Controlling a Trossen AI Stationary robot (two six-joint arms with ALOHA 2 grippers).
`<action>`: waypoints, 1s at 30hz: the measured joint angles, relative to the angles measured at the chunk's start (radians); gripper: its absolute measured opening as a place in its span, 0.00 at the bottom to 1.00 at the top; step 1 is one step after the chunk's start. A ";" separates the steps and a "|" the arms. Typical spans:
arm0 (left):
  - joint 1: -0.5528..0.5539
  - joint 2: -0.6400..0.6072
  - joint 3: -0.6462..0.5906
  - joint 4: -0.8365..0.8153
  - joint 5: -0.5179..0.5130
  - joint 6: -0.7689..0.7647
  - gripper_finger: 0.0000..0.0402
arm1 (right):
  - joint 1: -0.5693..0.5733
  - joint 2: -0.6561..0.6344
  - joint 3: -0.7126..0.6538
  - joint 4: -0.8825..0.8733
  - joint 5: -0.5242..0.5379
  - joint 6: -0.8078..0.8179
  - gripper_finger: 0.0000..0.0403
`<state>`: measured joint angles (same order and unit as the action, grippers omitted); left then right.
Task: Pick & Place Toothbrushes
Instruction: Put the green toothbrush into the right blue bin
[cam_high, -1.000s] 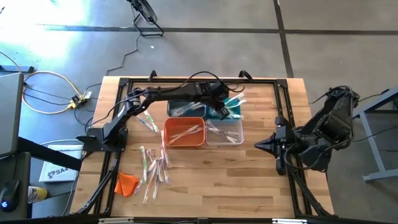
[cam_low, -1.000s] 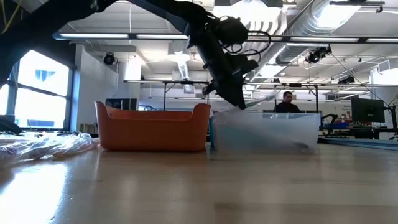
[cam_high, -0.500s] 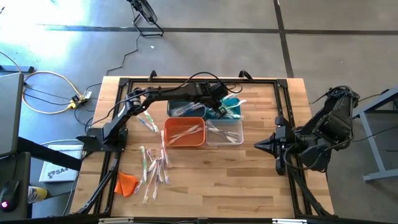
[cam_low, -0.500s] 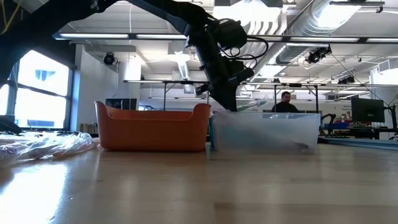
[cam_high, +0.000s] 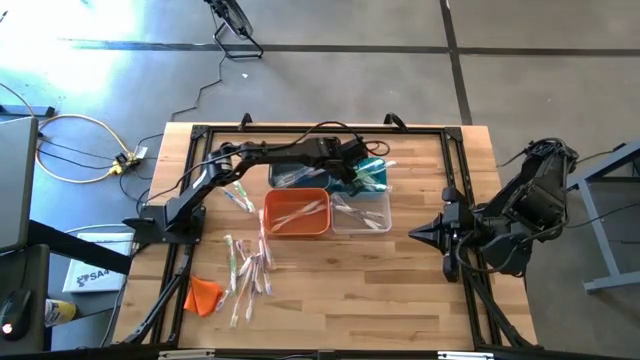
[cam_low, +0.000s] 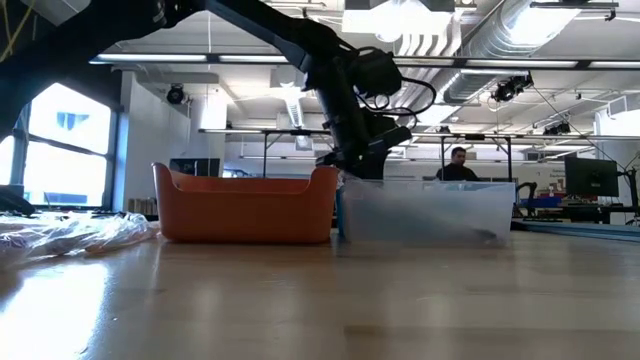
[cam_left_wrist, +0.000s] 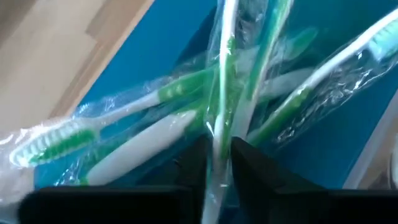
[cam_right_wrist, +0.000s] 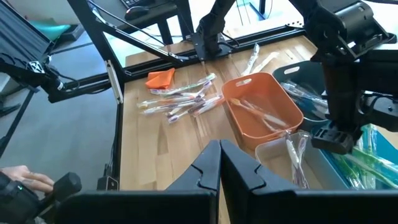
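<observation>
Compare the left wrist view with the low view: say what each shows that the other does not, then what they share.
Only the left wrist view shows the green-handled toothbrushes lying wrapped in the teal bin, one standing between the fingers. Only the low view shows the orange bin, the clear bin and a person beyond the table. Both show the left gripper down at the bins.

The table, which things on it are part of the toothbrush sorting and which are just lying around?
Part of the job:
toothbrushes loose on the wood
green toothbrushes in the teal bin
orange bin
clear bin
dark grey bin
left gripper

Just lying about:
orange cloth lump
</observation>
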<state>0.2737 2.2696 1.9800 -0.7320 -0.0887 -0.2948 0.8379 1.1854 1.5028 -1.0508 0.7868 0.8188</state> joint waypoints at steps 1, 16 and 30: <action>0.000 0.000 0.000 0.006 0.000 -0.001 0.21 | 0.000 0.000 0.000 0.000 0.000 0.000 0.01; 0.001 0.001 0.122 -0.078 0.027 0.044 0.41 | 0.000 0.000 0.000 0.004 0.000 0.000 0.01; -0.092 -0.008 0.234 -0.246 -0.041 0.110 0.31 | 0.000 0.000 0.000 0.011 -0.004 0.019 0.01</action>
<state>0.1820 2.2613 2.2139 -0.9779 -0.1293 -0.1846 0.8379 1.1854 1.5028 -1.0397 0.7830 0.8378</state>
